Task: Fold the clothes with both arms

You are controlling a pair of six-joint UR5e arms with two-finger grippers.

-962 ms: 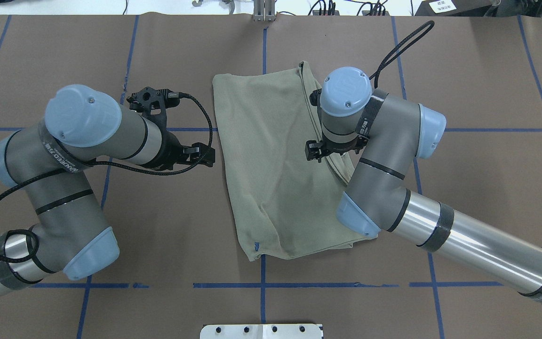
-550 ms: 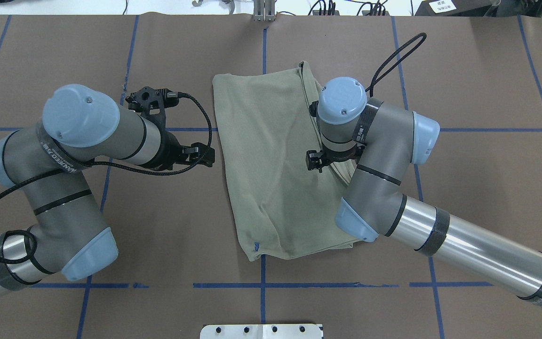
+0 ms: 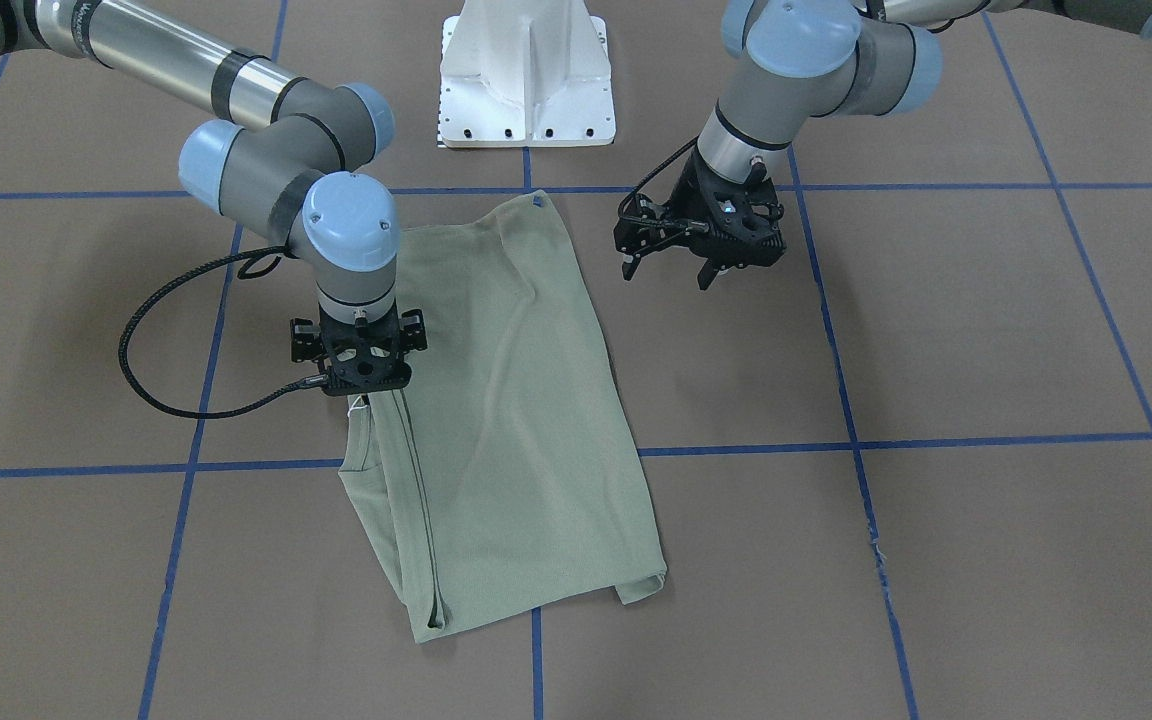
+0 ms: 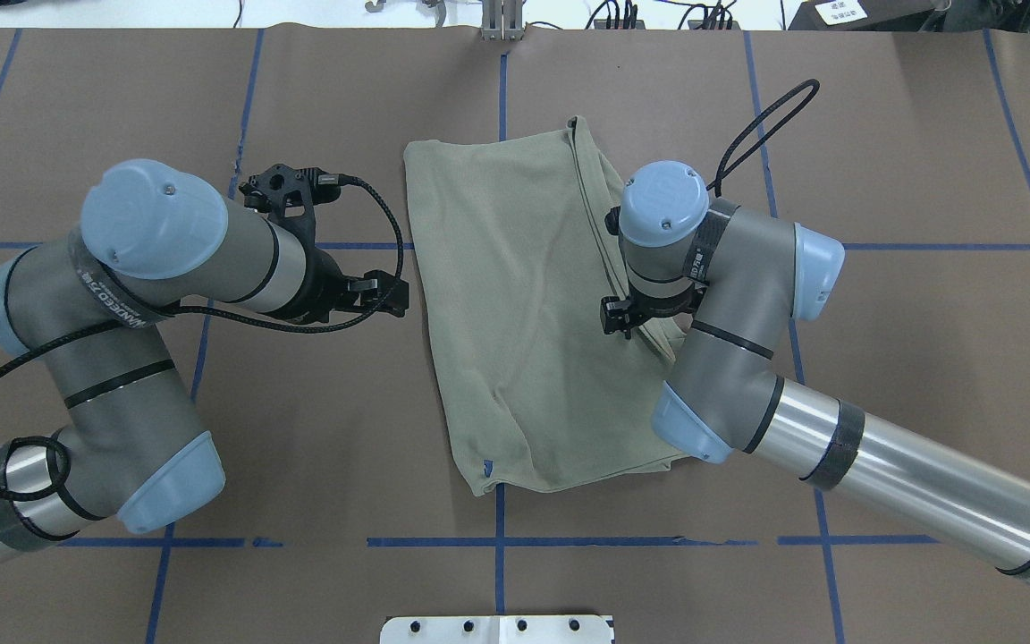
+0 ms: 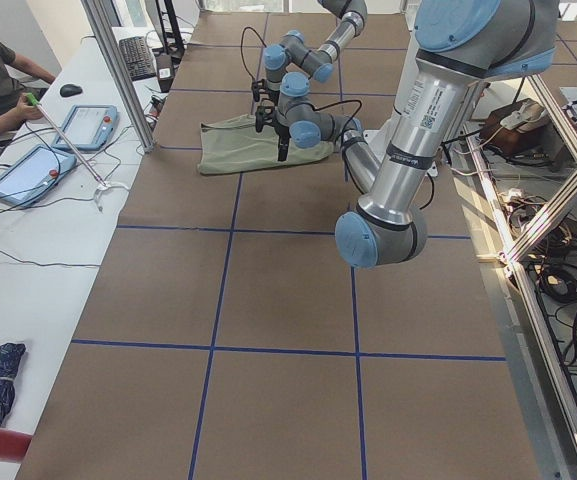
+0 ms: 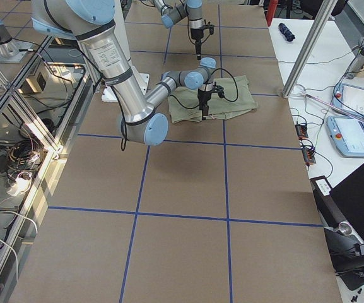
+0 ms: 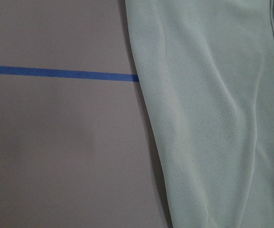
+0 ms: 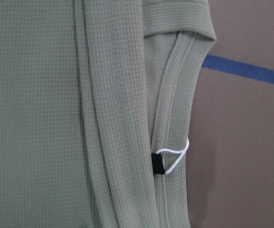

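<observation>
- The olive-green shirt [image 4: 515,304] is laid flat near the middle of the brown-covered table [image 4: 300,429]. It is folded into one long panel, with extra layers stacked along one long side (the side nearer the right arm).
- The right gripper [image 3: 364,380] is held pointing straight down over that layered edge. Its fingers are parted.
- A small white loop tag [image 8: 173,159] with a black clip is seen at the ribbed seam in the right wrist view.
- The left gripper [image 3: 668,272] is held just beside the shirt's other long edge, above bare table, with fingers parted and nothing between them.
- A blue tape line [image 7: 61,72] is met by the shirt's edge in the left wrist view.
</observation>
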